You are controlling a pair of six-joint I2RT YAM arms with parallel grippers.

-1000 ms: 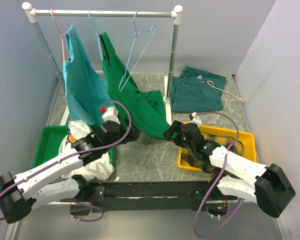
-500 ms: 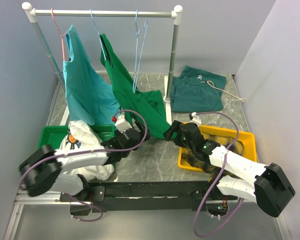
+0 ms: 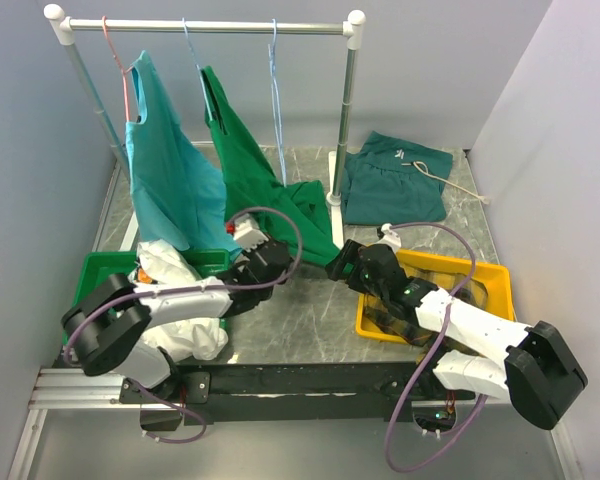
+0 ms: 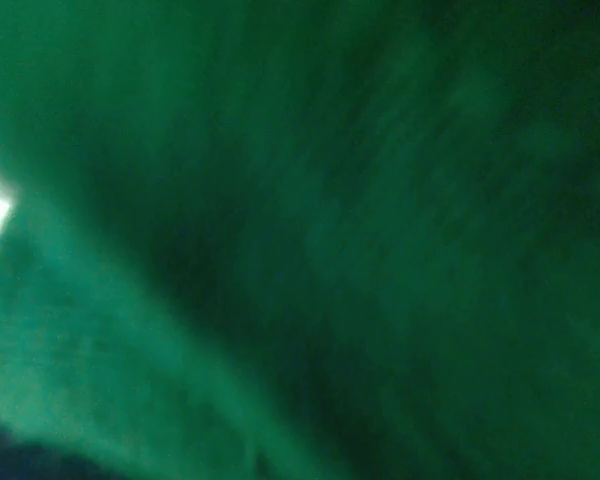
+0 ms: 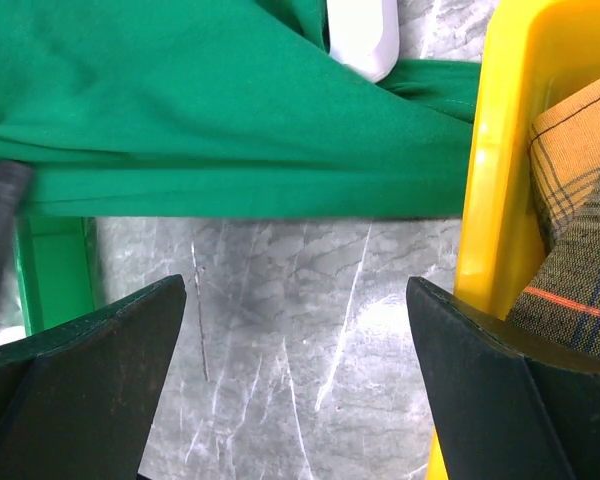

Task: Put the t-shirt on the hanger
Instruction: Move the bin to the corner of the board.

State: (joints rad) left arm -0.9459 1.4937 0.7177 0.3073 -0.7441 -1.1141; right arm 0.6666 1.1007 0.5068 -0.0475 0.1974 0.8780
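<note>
The white t-shirt lies bunched in the green bin at the left and spills over its front edge. The bare light-blue hanger hangs edge-on from the rail. My left gripper is pushed into the lower folds of the dark green shirt. Blurred green cloth fills the left wrist view and hides the fingers; the gripper is shut, and whether it pinches cloth I cannot tell. My right gripper stands open over bare marble beside the yellow bin.
A teal shirt on a pink-red hanger and the dark green shirt hang from the rack, whose right post stands on the table. A folded green garment lies at the back right. Plaid cloth fills the yellow bin.
My left arm has moved a little right and back at the dark green shirt, and its gripper has shut. The blue hanger has turned edge-on. The right arm has barely moved.
</note>
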